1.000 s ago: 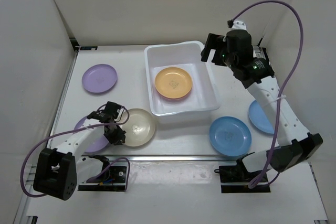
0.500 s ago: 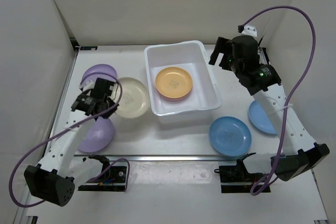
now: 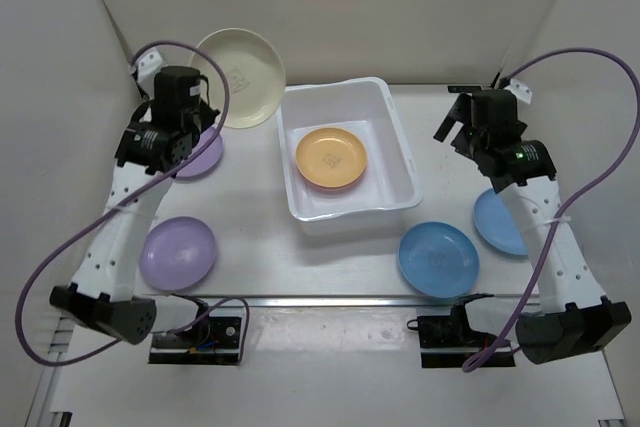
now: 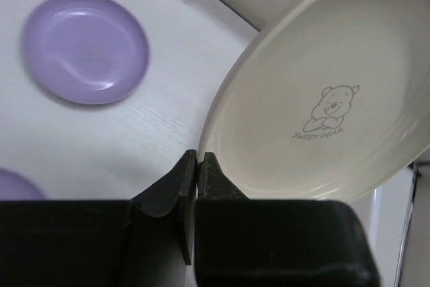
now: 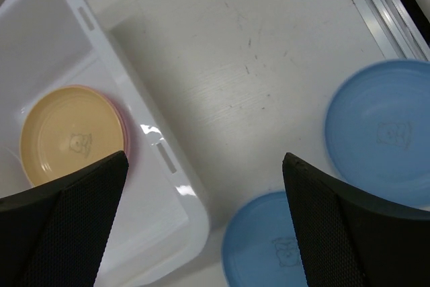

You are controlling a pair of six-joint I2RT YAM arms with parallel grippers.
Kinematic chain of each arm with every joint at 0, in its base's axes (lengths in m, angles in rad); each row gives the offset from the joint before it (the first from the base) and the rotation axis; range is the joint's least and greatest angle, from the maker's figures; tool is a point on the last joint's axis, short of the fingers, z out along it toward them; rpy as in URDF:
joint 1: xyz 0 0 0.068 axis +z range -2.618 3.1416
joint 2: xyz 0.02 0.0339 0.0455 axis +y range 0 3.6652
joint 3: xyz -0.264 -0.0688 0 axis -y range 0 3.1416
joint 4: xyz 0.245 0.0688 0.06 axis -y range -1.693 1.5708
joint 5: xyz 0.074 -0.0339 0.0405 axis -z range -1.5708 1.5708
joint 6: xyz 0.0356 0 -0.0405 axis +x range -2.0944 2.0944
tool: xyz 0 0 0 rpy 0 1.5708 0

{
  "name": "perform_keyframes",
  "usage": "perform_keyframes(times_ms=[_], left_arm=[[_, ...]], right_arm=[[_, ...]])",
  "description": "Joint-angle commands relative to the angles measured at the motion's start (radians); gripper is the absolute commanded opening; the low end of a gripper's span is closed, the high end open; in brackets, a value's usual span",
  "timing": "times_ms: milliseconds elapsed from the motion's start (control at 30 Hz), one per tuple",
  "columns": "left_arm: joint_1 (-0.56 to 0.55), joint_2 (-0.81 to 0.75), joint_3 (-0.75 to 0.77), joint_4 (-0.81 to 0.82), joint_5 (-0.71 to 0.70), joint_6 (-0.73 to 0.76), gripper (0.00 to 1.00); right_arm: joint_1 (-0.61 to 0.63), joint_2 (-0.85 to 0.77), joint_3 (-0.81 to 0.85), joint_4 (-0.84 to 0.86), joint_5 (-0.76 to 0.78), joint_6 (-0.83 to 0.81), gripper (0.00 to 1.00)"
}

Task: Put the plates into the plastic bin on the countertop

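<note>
Over the last second we see the left gripper [image 4: 199,159] close on the rim of the cream plate [image 3: 238,64] and raise it from 7 to 11 o'clock, off the countertop [image 3: 250,197]; the bin [image 3: 405,162] at centre is probably its next stop. The right gripper [image 5: 205,158] hangs wide and empty. Near to far, we count two blue plates [image 3: 438,259], two purple plates [image 3: 178,252], one orange plate [image 3: 330,158] on a pink plate [image 5: 125,131] in the bin, and one cream plate aloft.

cream plate [image 4: 322,99], bear print; white bin [image 3: 350,209]
</note>
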Motion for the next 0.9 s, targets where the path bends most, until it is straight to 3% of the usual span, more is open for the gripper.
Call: perform_keyframes(times_ms=[0,200,333,700,800,833,867], left_arm=[[-0.018,0.098,0.021,0.167,0.242,0.131,0.10],[-0.137,0.411,0.126,0.178,0.338,0.208,0.10],[-0.228,0.569,0.251,0.104,0.291,0.229,0.10],[-0.269,0.848,0.461,-0.084,0.148,0.191,0.10],[-0.270,0.862,0.482,-0.119,0.139,0.177,0.19],[-0.270,0.861,0.483,-0.116,0.137,0.174,0.27],[-0.270,0.858,0.484,-0.116,0.136,0.173,0.46]], right_arm=[[-0.076,-0.070,-0.047,-0.050,0.009,0.065,0.99],[-0.182,-0.128,-0.153,-0.057,-0.058,0.071,0.99],[-0.248,-0.127,-0.184,-0.094,-0.075,0.079,0.99],[-0.558,-0.208,-0.365,-0.122,-0.195,0.106,0.99],[-0.639,-0.217,-0.387,-0.143,-0.214,0.102,0.99],[-0.658,-0.220,-0.391,-0.145,-0.221,0.096,0.99],[-0.685,-0.230,-0.394,-0.145,-0.227,0.094,0.99]])
